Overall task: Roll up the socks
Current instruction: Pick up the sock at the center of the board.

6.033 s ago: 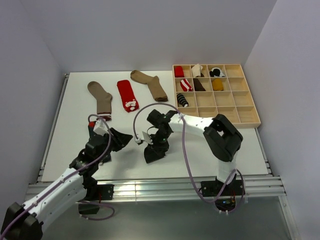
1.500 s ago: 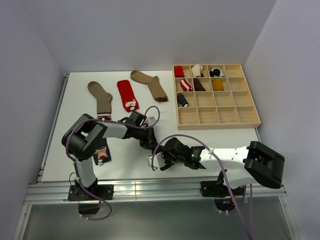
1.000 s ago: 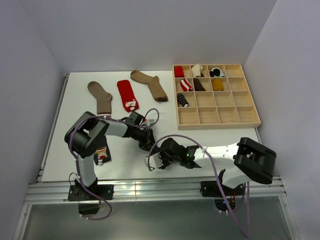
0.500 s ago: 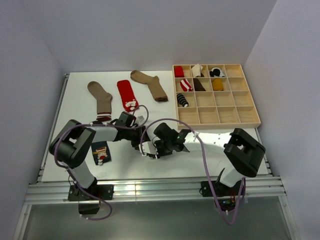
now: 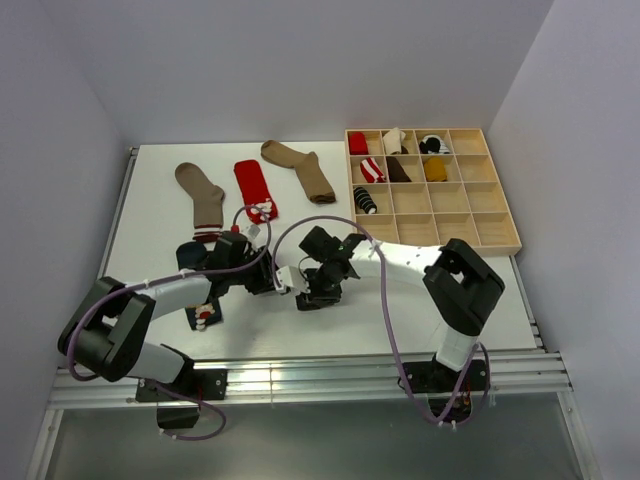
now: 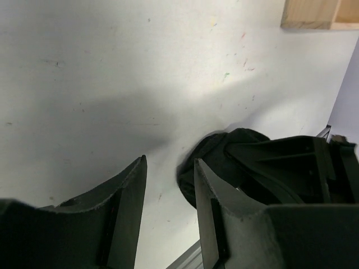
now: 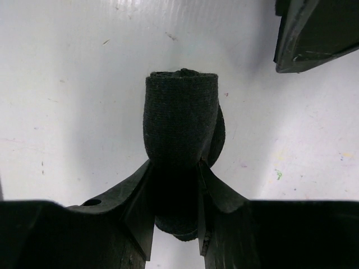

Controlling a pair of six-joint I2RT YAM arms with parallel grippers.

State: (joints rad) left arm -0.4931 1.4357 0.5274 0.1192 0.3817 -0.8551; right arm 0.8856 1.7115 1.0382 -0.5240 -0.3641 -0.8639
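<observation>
Socks: four flat, one rolled in right tool.

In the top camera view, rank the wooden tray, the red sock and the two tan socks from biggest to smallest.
1. wooden tray, clearly largest.
2. left tan sock and back tan sock, about alike, not ranked.
3. red sock, smallest.

Fig. Black sock: rolled into a tight bundle, pinched in my right gripper, mid-table. Tan sock, red sock, second tan sock: flat, 11 to 12 o'clock. Navy sock: 8 o'clock.
</observation>
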